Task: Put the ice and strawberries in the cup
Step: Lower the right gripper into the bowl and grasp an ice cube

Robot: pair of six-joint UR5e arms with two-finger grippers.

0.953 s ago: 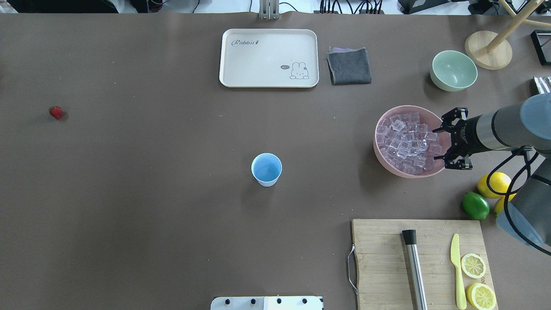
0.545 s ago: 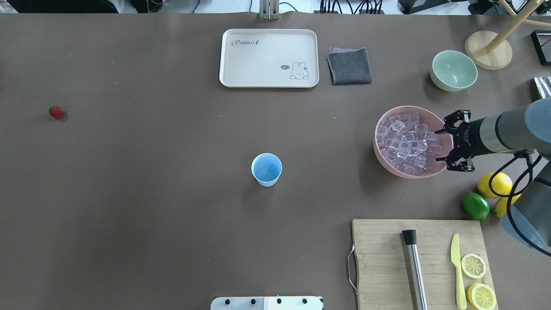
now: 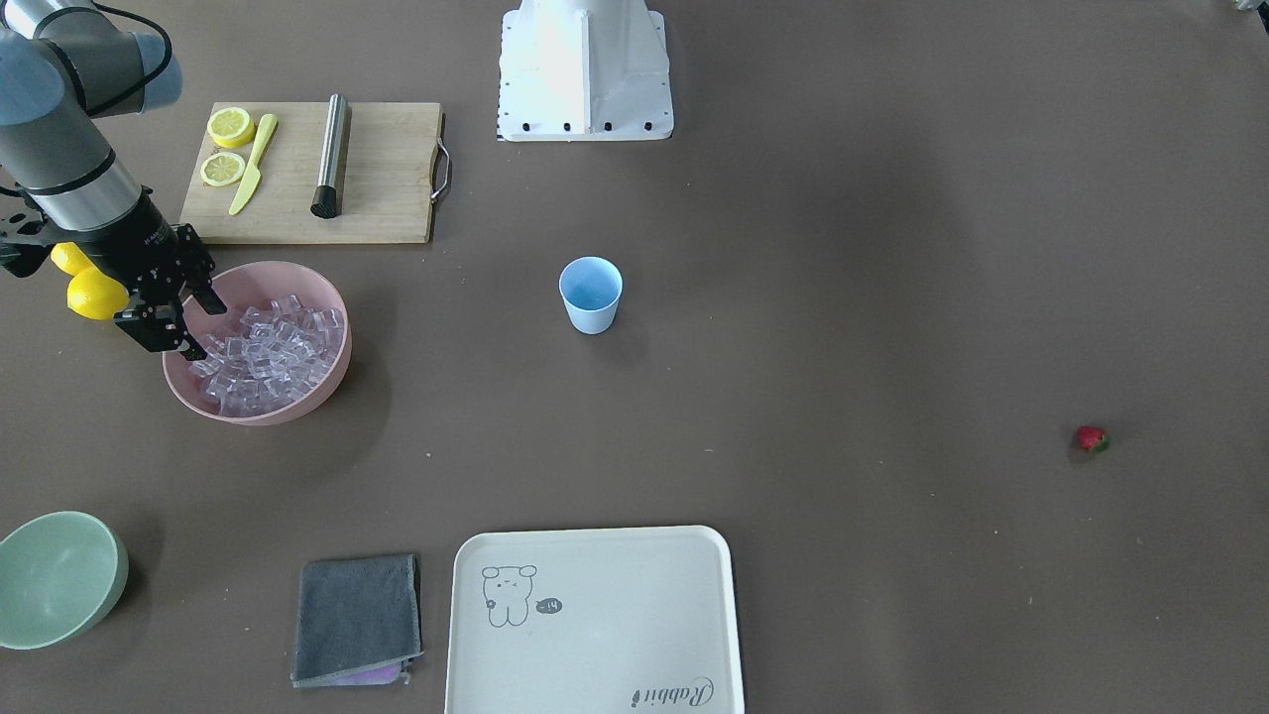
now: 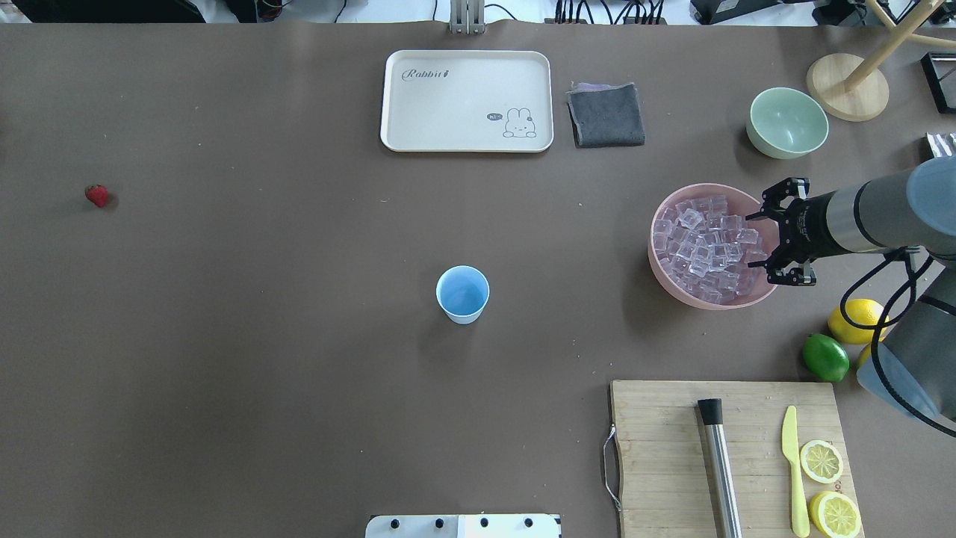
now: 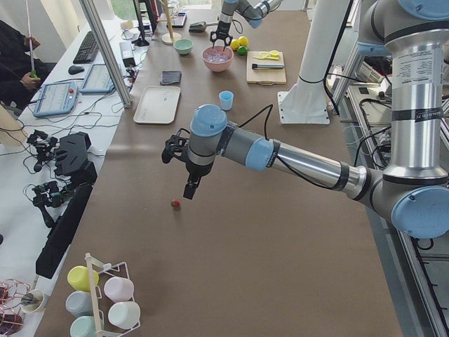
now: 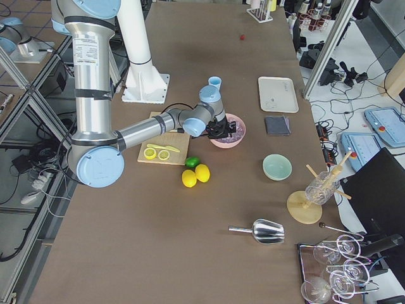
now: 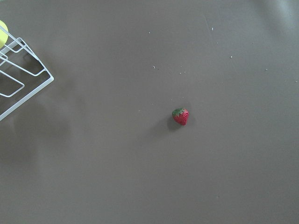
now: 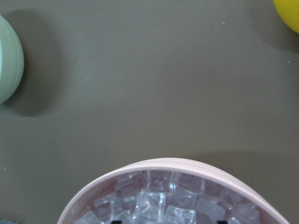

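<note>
Right now, in the front-facing view, the right end effector (image 3: 203, 327) hangs over the rim of the pink bowl (image 3: 297, 405), on the side facing away from the cup. Its fingers are spread apart above the ice (image 3: 268, 347) heaped inside. The cup (image 3: 591, 294) stands upright near the middle of the surface. The strawberry (image 3: 1091, 438) lies alone toward the edge farthest from the bowl.

Overhead, the same fingers are apart over the cubes nearest that rim. The cup shows its blue inside, well apart from bowl and berry.

From the left end of the surface, the left end effector (image 5: 189, 189) points down above the surface, near the strawberry — its fingers are apart.

From the right end, the near arm reaches to the pink bowl, with the cup beyond it.

The left wrist camera looks down on the strawberry, which lies on its side on bare surface.

The right wrist camera shows the bowl's rim curving along the bottom with ice packed inside — and a pale green bowl (image 8: 8, 58) at the left.
</note>
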